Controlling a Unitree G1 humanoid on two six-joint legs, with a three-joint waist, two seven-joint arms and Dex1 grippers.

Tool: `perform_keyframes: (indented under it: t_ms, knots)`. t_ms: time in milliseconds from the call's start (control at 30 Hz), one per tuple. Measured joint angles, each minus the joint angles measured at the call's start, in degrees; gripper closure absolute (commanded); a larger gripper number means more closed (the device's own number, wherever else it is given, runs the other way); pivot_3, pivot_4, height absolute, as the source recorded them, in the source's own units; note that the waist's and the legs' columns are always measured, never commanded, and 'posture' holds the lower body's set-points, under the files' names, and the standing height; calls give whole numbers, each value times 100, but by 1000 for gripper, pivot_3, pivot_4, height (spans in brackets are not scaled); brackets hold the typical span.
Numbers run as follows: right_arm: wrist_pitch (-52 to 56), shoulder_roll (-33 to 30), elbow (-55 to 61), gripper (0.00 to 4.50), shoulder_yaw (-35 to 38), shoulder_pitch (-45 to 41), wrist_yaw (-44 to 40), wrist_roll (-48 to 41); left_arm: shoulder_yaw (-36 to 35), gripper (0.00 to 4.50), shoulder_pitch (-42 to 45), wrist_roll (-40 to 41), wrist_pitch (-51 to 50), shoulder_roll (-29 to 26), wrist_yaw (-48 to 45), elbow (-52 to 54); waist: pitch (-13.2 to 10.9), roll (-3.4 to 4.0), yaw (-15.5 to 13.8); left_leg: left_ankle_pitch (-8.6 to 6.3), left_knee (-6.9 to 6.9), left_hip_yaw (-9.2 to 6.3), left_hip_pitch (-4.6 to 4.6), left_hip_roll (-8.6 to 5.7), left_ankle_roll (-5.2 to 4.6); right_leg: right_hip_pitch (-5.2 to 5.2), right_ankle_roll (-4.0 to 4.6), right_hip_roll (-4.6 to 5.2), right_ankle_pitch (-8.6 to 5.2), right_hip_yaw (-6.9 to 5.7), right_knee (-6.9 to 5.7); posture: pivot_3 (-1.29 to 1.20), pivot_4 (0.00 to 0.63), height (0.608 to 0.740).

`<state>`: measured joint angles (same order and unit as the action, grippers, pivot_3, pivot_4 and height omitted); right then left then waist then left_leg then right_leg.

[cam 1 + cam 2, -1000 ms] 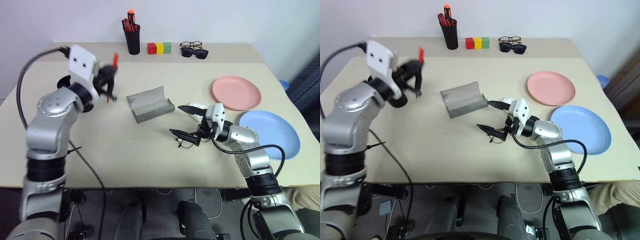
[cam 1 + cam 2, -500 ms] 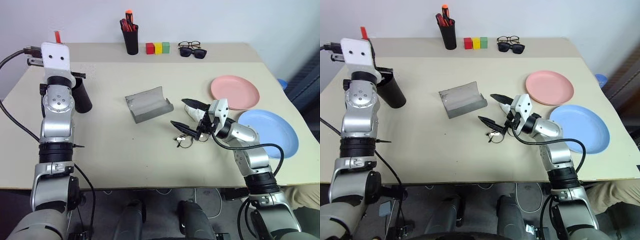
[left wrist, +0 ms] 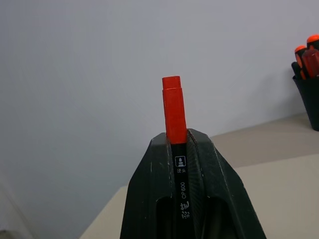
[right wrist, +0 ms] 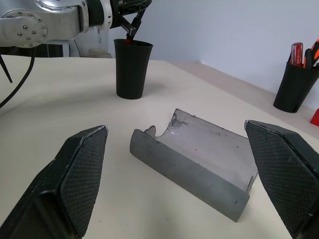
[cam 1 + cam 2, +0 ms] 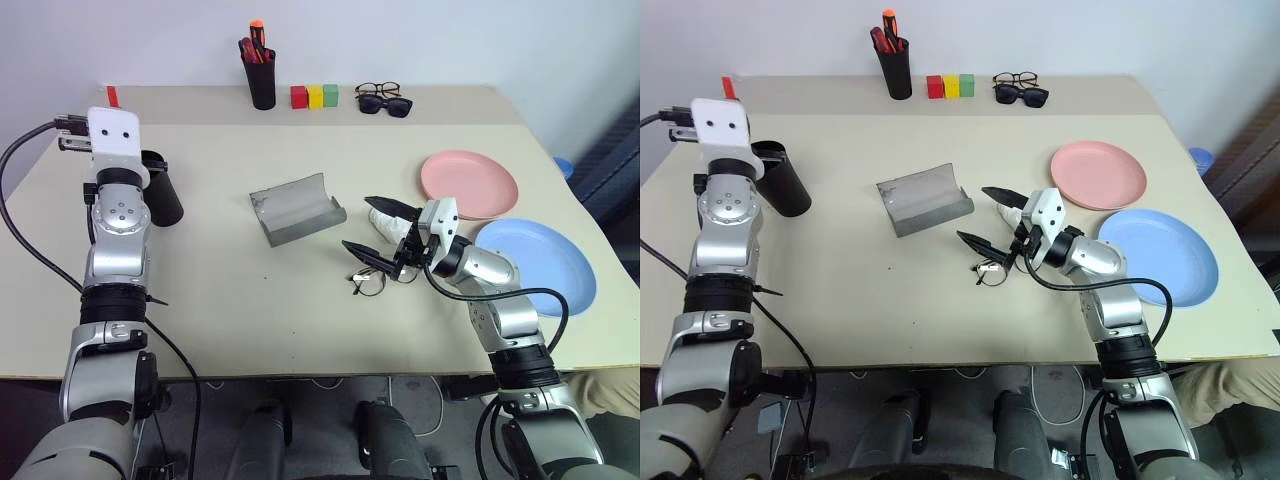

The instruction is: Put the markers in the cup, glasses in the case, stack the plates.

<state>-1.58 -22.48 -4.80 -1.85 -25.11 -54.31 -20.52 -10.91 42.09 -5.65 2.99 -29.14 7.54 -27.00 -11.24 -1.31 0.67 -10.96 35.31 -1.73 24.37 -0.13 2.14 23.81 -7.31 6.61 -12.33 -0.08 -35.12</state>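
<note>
The left end effector (image 3: 180, 149), closed on the red-capped marker (image 3: 174, 109) above the black cup (image 4: 131, 68), should release only when the marker hangs upright inside the cup's rim, while the right end effector (image 5: 382, 232) waits open beside the cup-side grey case (image 5: 297, 207).

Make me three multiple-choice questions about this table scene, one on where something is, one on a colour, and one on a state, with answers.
1. Where do the glasses lie?
A. In the case
B. On the table by the right gripper
C. On the pink plate

2. What colour is the cap of the marker in the left gripper?
A. Red
B. Black
C. Blue

3. How does the case stand?
A. Shut
B. Open with glasses inside
C. Open and empty

Answers:
1 B: the glasses lie on the table just under the right gripper, apart from the case.
2 A: the left wrist view shows a red cap sticking out between the fingers of the left gripper.
3 C: the right wrist view shows the case's bare grey inside.
</note>
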Motion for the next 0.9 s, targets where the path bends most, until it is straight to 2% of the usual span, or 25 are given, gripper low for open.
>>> perform_keyframes:
  t_ms: [100,367,467,533,667,767,900]
  knots:
    - [-1,-29,0,0,4,38,0,3,4,1913,-243,55,-114,122,-136,129,0,0,2,0,0,0,0,0,0,0,0,0,0,0,-1,0,150,740]
    - [-4,-66,21,0,31,107,40,4,20,1913,-417,635,-793,361,-922,1199,0,0,-5,0,1,-1,0,0,1,-3,0,0,0,0,2,0,150,740]
    - [36,-144,128,0,89,306,142,0,132,1913,-358,1197,-1865,361,-1692,1854,0,0,-8,0,3,-3,0,0,0,-5,1,0,0,0,0,0,150,740]
    - [146,-273,383,0,174,554,222,-14,575,1913,-124,1766,-2922,79,-2784,2182,0,0,-14,0,4,-4,1,-1,1,-6,1,-1,-2,-1,1,0,150,740]
    - [379,-638,1029,0,464,1250,314,-104,1039,1913,304,2411,-4300,46,-3822,2392,0,0,4,0,5,-7,-2,-1,0,-12,0,-1,-4,-1,5,0,150,740]
    - [591,-904,1477,0,801,1849,441,-171,1470,1913,403,2512,-4654,-26,-4466,2268,0,2,36,0,1,-6,-10,1,0,-12,14,-2,-12,-1,1,0,150,740]
    - [771,-1139,2044,0,1166,2447,559,-240,2113,1913,686,2326,-4632,-93,-5190,1711,0,2,12,0,6,-6,-11,2,0,-14,25,-3,-17,-1,3,0,150,740]
